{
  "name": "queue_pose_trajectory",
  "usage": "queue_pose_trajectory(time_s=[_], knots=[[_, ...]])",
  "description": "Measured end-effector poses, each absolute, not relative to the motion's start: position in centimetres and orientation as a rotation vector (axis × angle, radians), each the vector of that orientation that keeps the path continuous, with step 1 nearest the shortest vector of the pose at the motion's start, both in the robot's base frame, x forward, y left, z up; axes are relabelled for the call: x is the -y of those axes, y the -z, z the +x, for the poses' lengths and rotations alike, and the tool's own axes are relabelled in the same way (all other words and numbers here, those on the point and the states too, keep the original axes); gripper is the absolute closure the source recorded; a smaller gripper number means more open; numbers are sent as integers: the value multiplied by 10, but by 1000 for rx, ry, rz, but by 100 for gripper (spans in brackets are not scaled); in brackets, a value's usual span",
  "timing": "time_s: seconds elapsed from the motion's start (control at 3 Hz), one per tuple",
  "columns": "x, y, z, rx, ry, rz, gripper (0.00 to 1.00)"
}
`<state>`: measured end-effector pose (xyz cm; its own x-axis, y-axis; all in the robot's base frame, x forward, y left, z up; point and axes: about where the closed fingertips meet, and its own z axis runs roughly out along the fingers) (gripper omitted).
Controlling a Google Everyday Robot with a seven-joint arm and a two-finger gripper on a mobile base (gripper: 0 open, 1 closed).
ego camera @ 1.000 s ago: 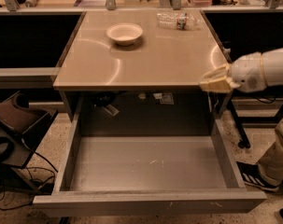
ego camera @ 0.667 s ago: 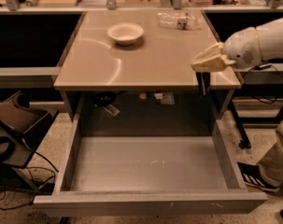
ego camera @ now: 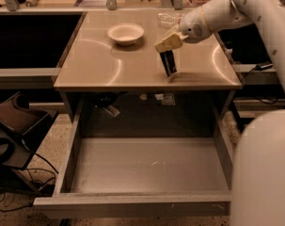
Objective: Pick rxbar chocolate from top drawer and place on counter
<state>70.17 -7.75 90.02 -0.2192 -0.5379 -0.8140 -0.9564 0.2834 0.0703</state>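
My gripper point(ego camera: 167, 47) is over the right half of the counter point(ego camera: 95, 65), shut on the rxbar chocolate point(ego camera: 169, 64). The bar is dark and hangs upright from the cream fingers. Its lower end is at or just above the tabletop, and a shadow lies beside it. The top drawer point(ego camera: 149, 166) is pulled fully open below the counter's front edge. Its grey floor shows only a few small marks.
A cream bowl point(ego camera: 126, 33) sits at the back middle of the counter. A clear plastic bottle point(ego camera: 168, 18) lies at the back right, partly behind my arm. A dark chair point(ego camera: 15, 126) and cables are on the floor at the left. My own white body fills the lower right.
My arm has swung left from the counter's right edge to over its right half. The dark bar now hangs down to the tabletop.
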Motion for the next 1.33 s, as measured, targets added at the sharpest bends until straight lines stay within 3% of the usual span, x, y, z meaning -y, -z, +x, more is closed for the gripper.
queue_pose_trajectory(time_s=[0.67, 1.33], knots=[[53, -837, 769, -1974, -677, -1319, 100], [53, -836, 769, -1975, -674, -1319, 57]])
